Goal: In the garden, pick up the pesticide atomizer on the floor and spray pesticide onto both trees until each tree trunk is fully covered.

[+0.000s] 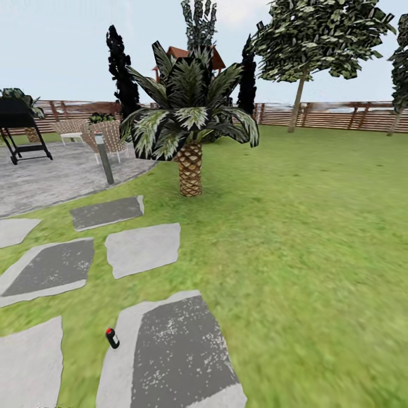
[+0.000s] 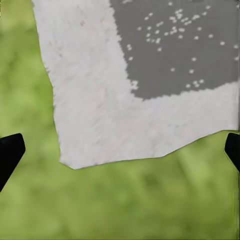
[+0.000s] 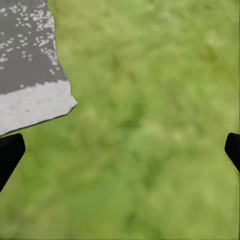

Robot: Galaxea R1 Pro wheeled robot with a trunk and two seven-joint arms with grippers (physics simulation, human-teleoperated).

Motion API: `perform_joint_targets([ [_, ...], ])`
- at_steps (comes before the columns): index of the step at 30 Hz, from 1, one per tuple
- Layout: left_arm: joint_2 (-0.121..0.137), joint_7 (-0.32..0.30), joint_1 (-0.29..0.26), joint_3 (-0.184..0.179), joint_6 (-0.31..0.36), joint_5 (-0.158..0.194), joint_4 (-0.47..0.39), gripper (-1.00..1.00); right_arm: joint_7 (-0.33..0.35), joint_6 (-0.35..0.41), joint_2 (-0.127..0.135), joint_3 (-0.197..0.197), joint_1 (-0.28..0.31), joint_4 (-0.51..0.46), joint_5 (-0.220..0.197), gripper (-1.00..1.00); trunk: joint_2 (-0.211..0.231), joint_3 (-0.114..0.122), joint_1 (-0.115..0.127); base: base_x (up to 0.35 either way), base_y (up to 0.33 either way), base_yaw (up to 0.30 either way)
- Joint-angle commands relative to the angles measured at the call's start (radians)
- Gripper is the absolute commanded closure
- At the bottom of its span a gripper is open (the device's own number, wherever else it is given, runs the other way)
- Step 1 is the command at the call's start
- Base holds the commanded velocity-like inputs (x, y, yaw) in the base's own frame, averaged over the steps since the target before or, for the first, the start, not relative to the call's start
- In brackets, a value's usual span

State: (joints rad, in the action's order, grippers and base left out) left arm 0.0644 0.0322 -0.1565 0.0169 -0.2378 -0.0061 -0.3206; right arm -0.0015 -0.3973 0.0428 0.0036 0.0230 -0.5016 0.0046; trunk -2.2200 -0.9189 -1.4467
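Note:
The pesticide atomizer [image 1: 112,338], a small dark bottle with a red cap, stands on the floor at the left edge of a grey stepping stone [image 1: 175,351], low in the head view. Far across the lawn [image 1: 317,238], one of the trees [image 1: 317,39] rises by the fence, its thin-looking leaning trunk [image 1: 298,102] bare. A second tree [image 1: 400,73] leans in at the right edge. My left gripper [image 2: 120,150] hangs open over a stone's corner [image 2: 100,100] and grass. My right gripper [image 3: 120,150] is open above grass, with nothing between the fingers.
A short scaly palm [image 1: 190,164] stands mid-lawn ahead. Several stepping stones [image 1: 141,249] lead left to a paved patio [image 1: 51,175] with a bollard lamp [image 1: 103,158], wicker chairs [image 1: 110,136] and a black grill [image 1: 20,127]. A slatted wooden fence [image 1: 340,116] closes the back.

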Motion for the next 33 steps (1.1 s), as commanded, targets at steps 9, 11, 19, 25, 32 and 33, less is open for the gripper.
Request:
perform_joint_targets([
  [9,0.000,0.000,0.000,0.000,0.000,-0.001,0.000,-1.00,0.000,0.000,0.000,0.000,0.000,0.000,0.000,-1.00,0.000,0.000,0.000,0.149,-0.127,0.277],
  [11,0.000,0.000,0.000,0.000,0.000,0.000,0.000,-1.00,0.000,0.000,0.000,0.000,0.000,0.000,0.000,-1.00,0.000,0.000,0.000,0.030,-0.015,0.277],
  [19,0.000,0.000,0.000,0.000,0.000,-0.001,0.000,-1.00,0.000,0.000,-0.001,0.001,0.000,0.000,0.000,-1.00,0.000,0.000,0.000,0.003,-0.001,0.277],
  [25,-0.001,0.000,0.000,-0.001,0.000,-0.002,0.000,-1.00,0.000,0.000,-0.001,0.001,0.000,0.000,0.000,-1.00,0.000,0.000,0.000,0.000,0.000,0.277],
  [32,-0.002,0.000,0.000,0.000,0.000,-0.002,0.000,-1.00,0.000,0.000,-0.001,0.000,0.000,0.000,0.000,-1.00,0.000,0.000,0.000,0.006,0.000,0.277],
  [33,-0.002,0.000,0.000,0.000,0.000,-0.002,0.000,-1.00,0.000,0.000,-0.001,0.001,0.000,0.000,0.000,-1.00,0.000,0.000,0.000,0.053,0.000,0.277],
])
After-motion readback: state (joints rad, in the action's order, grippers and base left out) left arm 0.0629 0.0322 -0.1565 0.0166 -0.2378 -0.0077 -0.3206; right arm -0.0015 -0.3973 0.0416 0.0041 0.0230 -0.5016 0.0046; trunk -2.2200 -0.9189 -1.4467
